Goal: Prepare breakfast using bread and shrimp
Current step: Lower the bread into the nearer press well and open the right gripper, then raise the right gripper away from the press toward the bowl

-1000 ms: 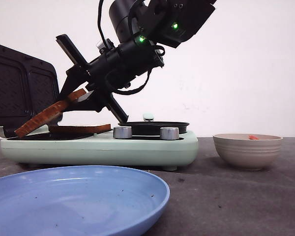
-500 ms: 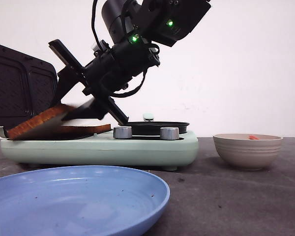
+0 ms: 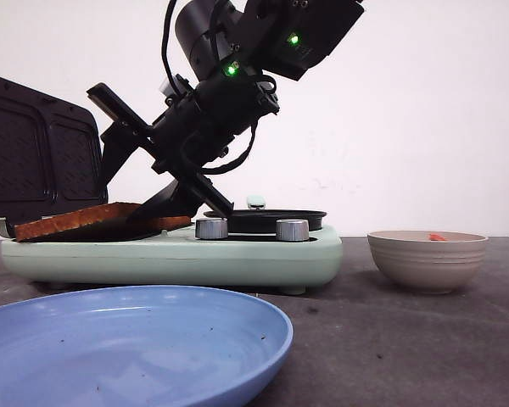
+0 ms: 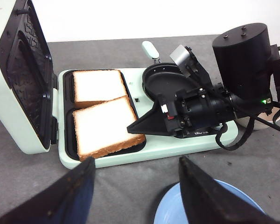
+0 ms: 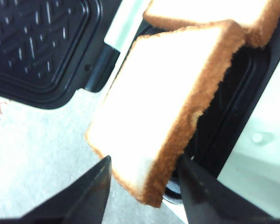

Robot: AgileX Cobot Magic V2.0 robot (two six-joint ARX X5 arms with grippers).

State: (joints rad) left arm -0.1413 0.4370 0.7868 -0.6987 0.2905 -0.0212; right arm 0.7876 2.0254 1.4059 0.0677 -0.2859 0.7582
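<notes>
While two bread slices lie in the sandwich maker, right gripper jaws stand apart around the near one.
Near bread slice [image 4: 105, 126] sits tilted within the sandwich maker [image 4: 144, 151], overlapping the far bread slice [image 4: 97, 85]. Right gripper [image 4: 135, 128] is at its corner; whether the fingers touch it, I cannot tell. Left gripper [image 4: 137, 189] is wide, holding nothing. Shrimp [image 3: 438, 237] in the bowl [image 3: 427, 260]; blue plate [image 3: 136, 339] at the table's front edge.
</notes>
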